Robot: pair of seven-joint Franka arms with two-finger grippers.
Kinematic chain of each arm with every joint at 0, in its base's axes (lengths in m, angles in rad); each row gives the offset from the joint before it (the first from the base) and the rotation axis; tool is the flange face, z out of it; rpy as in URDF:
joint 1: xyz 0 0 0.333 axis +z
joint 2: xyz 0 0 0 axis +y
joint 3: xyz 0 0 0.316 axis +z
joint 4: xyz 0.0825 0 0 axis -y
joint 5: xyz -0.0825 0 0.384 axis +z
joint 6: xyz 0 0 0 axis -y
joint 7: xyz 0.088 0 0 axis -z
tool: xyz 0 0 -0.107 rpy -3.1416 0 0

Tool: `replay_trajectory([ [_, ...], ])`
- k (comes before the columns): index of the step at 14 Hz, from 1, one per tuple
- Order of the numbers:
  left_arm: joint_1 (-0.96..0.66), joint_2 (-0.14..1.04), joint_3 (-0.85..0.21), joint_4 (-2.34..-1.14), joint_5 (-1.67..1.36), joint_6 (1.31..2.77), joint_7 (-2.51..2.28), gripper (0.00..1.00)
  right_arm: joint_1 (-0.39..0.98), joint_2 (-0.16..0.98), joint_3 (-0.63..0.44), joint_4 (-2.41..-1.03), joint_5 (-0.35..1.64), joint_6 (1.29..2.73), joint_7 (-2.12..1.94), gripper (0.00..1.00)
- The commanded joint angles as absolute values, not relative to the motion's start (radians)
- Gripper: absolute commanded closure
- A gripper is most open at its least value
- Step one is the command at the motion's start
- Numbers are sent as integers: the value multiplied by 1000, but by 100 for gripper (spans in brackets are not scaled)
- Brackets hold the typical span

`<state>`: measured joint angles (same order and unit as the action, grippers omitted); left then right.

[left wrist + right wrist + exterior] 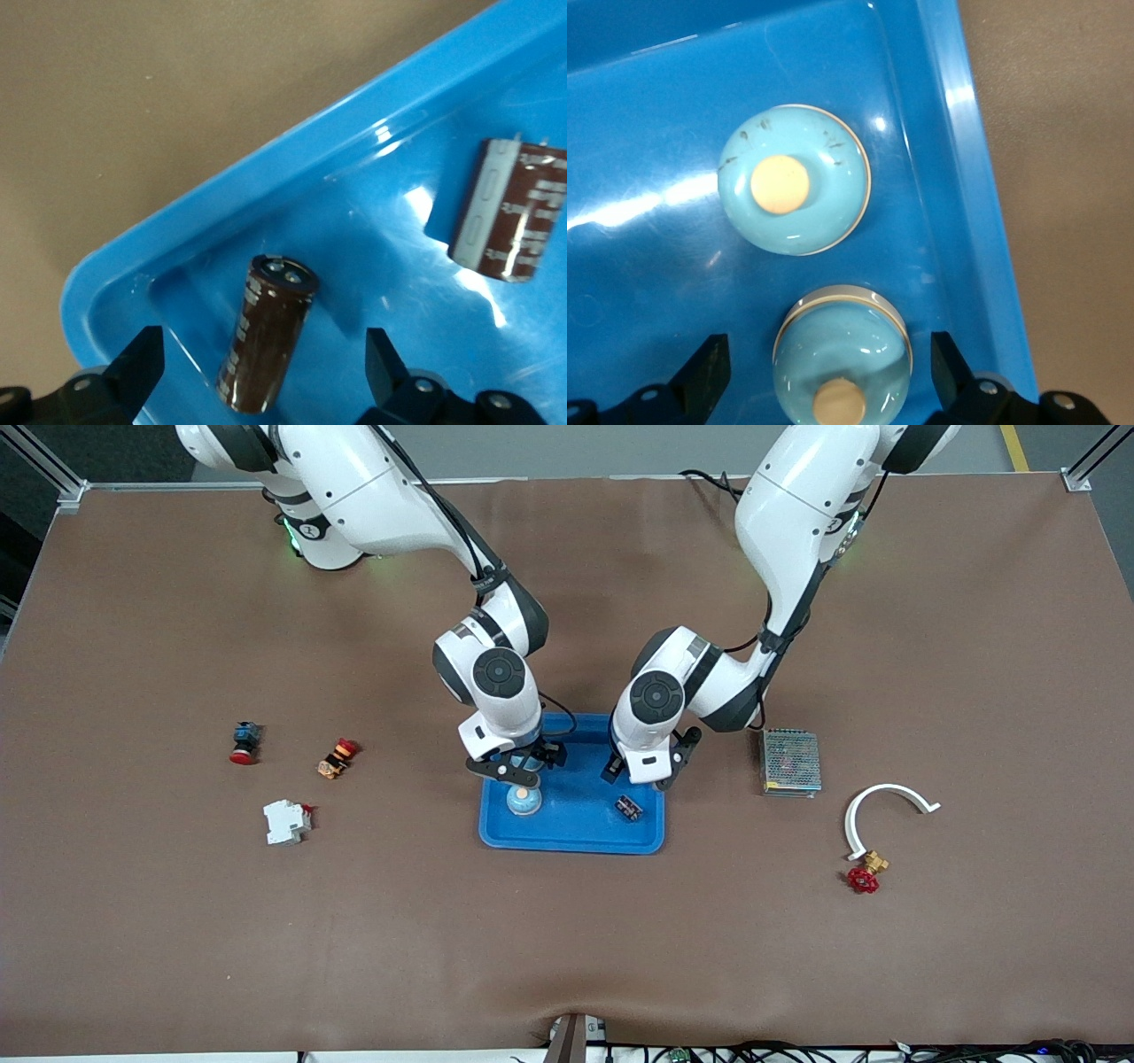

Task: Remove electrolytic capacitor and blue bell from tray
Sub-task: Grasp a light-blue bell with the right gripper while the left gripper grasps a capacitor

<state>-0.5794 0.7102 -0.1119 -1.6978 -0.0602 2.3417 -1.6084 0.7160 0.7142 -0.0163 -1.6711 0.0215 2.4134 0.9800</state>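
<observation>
Brown table (177, 921), blue tray (567, 837), bell (523, 802), capacitor (629, 808)

The second bell (842, 359) is partly cut off in the right wrist view

Blue tray (567, 837) crowded by bell (523, 801), capacitor (629, 808), both arms overhead, table (567, 957) around open.

Red push button (244, 742): toward the right arm's end of the table (177, 921).
Orange switch (337, 758): beside it.
White breaker (286, 821): nearer the camera.
Metal mesh box (790, 762), white curved clip (886, 812), red valve (866, 874): left arm's end.
</observation>
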Motion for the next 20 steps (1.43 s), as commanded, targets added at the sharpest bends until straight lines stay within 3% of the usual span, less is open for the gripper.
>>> replay_trajectory([
  [1,-588,693,-107,-1727,-38,2368,-1618,0,710,733,-11,-1652,0,2436,997,0],
  [4,-588,692,-107,-1726,-38,2368,-1617,0,710,738,-11,-1654,0,2447,999,0],
  [5,-588,690,-107,-1726,-38,2368,-1617,0,712,739,-11,-1652,0,2447,999,11],
  [7,-588,687,-107,-1726,-38,2367,-1618,0,715,739,-11,-1652,0,2447,999,48],
  [11,-586,687,-107,-1721,-38,2362,-1631,46,716,738,-11,-1652,2,2445,991,66],
  [13,-588,687,-107,-1717,-38,2362,-1629,58,718,736,-9,-1646,8,2444,999,100],
  [16,-586,678,-106,-1713,-38,2358,-1626,76,707,727,-5,-1612,20,2401,994,100],
  [20,-577,669,-106,-1639,-37,2255,-1621,77,674,721,-6,-1482,20,2174,953,100],
])
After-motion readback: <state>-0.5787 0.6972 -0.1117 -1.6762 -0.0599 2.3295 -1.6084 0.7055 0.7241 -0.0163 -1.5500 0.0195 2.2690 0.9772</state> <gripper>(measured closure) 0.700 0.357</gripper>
